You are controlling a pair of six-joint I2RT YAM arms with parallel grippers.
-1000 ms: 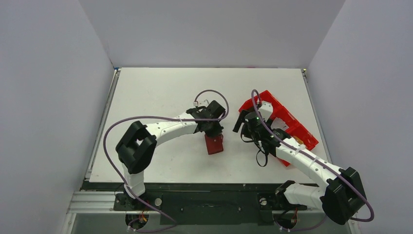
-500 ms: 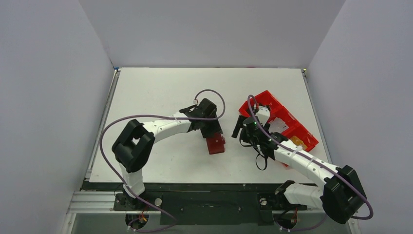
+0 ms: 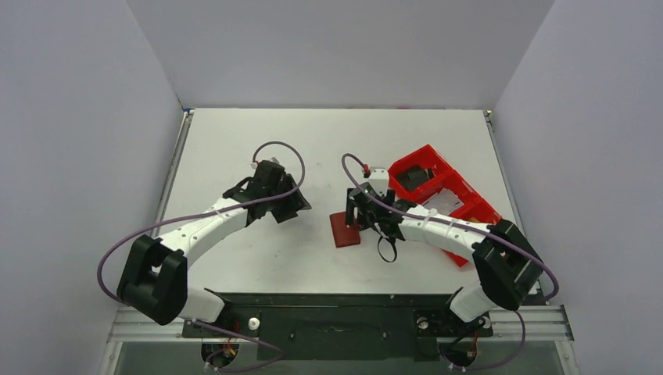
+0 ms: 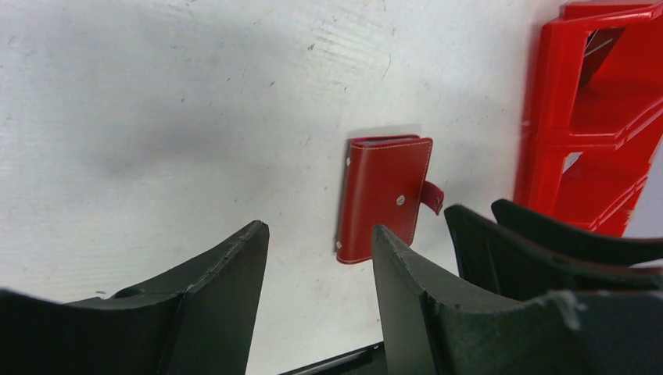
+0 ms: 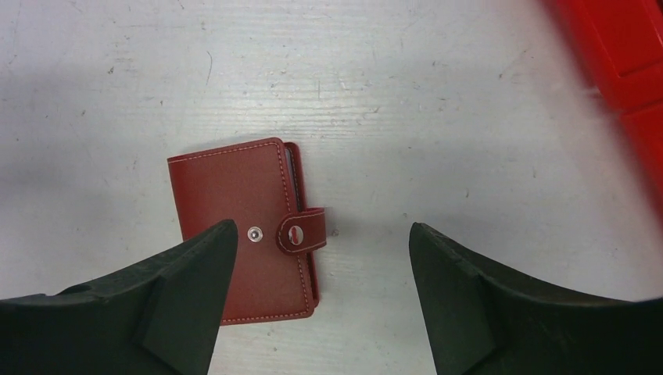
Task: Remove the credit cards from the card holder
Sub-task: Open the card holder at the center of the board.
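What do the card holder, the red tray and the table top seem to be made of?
The card holder looks like matte dark-red leather or imitation leather: pale stitching along the edges, a metal snap. The red tray seems hard glossy moulded plastic, with thin walls. The table top looks matte white, painted or laminated, with fine scratches; its core is not visible.

White, scuffed surface (image 3: 258, 141) carrying a bright red plastic compartment tray (image 3: 438, 156), set diagonally at its right side; plain grey walls (image 3: 328, 47) enclose three sides.
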